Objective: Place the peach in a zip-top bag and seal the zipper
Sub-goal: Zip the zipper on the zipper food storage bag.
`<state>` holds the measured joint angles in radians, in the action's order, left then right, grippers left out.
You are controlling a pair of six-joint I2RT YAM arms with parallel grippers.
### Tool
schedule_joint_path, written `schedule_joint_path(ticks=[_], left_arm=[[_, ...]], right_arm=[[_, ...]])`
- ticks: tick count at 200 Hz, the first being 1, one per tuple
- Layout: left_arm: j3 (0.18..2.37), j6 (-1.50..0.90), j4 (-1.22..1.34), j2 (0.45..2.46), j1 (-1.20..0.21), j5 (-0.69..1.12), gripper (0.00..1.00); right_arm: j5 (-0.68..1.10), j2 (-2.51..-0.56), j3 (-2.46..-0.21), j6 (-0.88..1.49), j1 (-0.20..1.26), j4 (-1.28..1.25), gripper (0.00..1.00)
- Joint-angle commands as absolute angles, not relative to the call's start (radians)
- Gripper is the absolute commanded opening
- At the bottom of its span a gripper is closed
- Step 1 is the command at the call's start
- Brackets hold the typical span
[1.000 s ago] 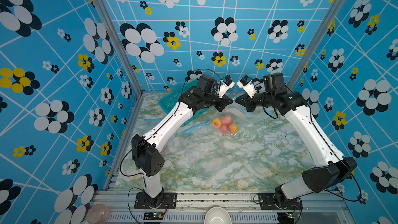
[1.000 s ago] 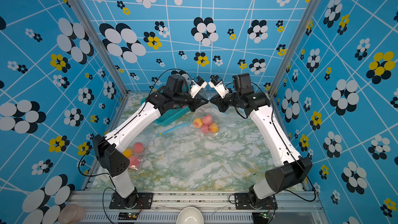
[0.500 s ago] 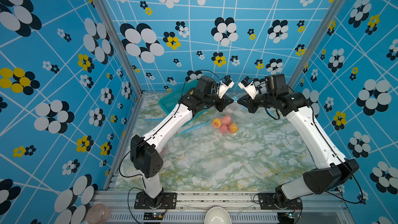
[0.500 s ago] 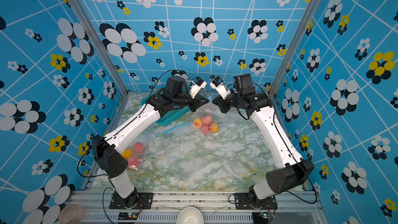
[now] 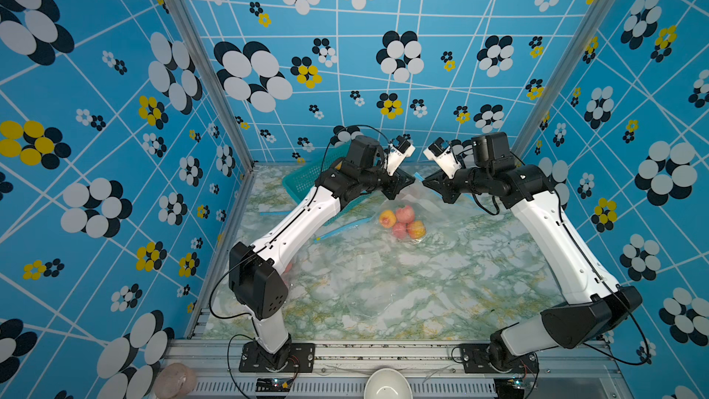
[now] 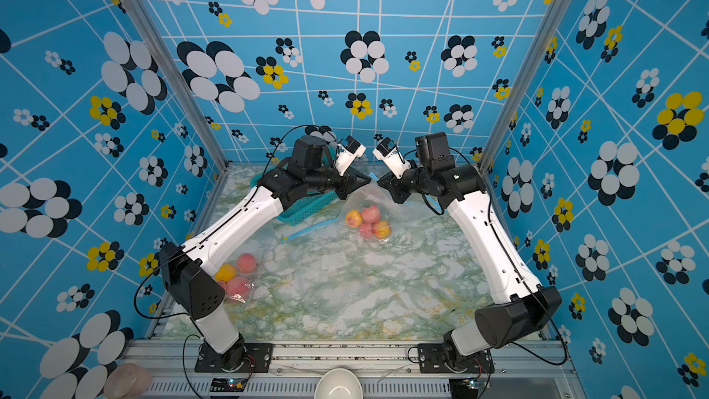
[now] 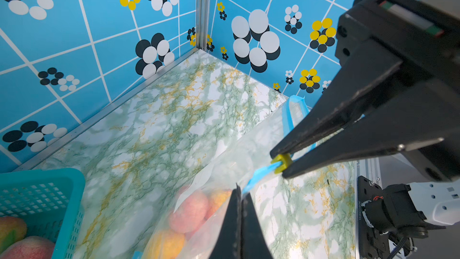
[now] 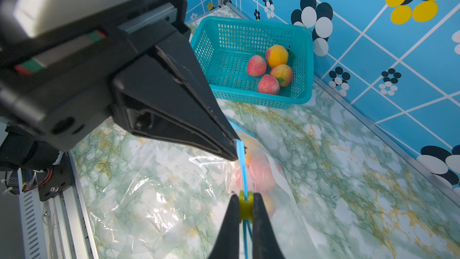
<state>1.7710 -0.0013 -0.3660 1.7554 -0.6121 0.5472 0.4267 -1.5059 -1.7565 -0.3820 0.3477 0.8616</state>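
Note:
A clear zip-top bag (image 7: 224, 170) (image 8: 286, 195) hangs near the back of the table with several peaches (image 5: 402, 220) (image 6: 368, 222) (image 7: 190, 211) inside. My left gripper (image 7: 240, 188) (image 5: 410, 183) is shut on one end of the bag's blue zipper strip (image 8: 242, 168). My right gripper (image 8: 246, 196) (image 6: 380, 183) is shut on the yellow slider (image 8: 246, 205) (image 7: 282, 162), a short way along the same strip. The two grippers' tips nearly meet above the bag in both top views.
A teal basket (image 8: 249, 95) (image 5: 297, 182) with several peaches (image 8: 267, 84) stands at the back left corner. A second bag with peaches (image 6: 238, 278) lies front left by the left arm. Flat empty bags (image 8: 149, 195) lie mid-table. A white bowl (image 5: 386, 383) sits beyond the front rail.

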Motion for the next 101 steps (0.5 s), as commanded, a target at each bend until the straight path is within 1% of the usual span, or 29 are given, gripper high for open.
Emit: schedule_joint_path(ticks=[1, 39, 68, 101], left_arm=[[1.757, -0.021, -0.325, 1.702, -0.588, 0.540, 0.00], [1.724, -0.046, -0.283, 1.682, -0.585, 0.502, 0.00], [1.708, -0.064, -0.264, 1.672, -0.578, 0.494, 0.00], [1.700, -0.074, -0.257, 1.669, -0.572, 0.474, 0.00]], right_arm=[[0.399, -1.468, -1.758, -0.388, 0.350, 0.914, 0.06], [0.341, -1.465, -1.753, -0.363, 0.350, 0.920, 0.06], [0.258, -1.453, -1.724, -0.303, 0.345, 0.902, 0.06], [0.221, -1.432, -1.698, -0.270, 0.339, 0.912, 0.06]])
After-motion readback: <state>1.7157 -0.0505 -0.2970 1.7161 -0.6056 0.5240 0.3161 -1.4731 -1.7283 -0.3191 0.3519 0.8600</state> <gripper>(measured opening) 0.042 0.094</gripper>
